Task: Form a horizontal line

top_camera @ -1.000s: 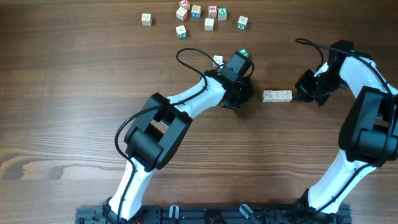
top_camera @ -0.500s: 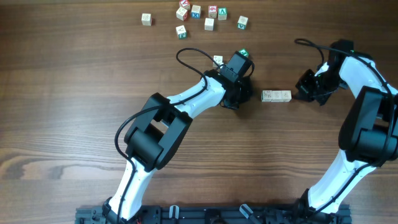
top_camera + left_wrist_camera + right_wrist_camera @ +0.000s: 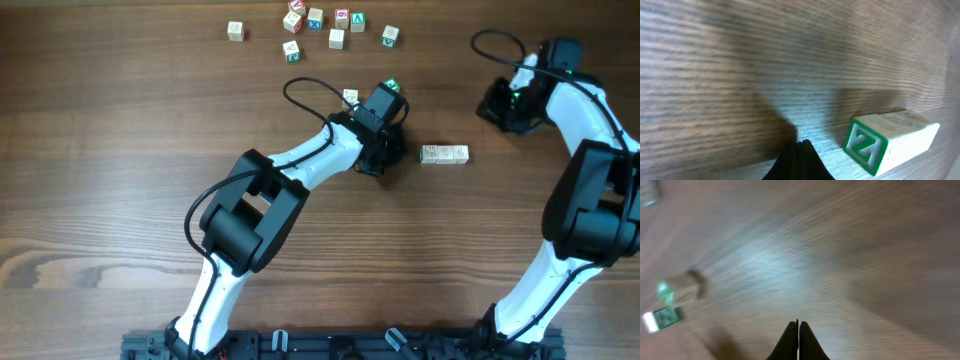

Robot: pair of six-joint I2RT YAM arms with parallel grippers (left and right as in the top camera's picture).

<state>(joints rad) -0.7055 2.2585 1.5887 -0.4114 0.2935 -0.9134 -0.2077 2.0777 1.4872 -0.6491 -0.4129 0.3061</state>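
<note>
I see the horizontal line (image 3: 445, 154) right of centre. Left gripper (image 3: 800, 146) pinched closed, empty, just left of it. Right gripper (image 3: 798, 326) closed, empty, upper right.

brown wood-grain table (image 3: 120, 150) lay under me. on it sat the horizontal line (image 3: 444, 154) of three touching pale cubes, two loose cubes (image 3: 350, 97), and scattered symbol cubes (image 3: 315, 17) along the far edge.
</note>
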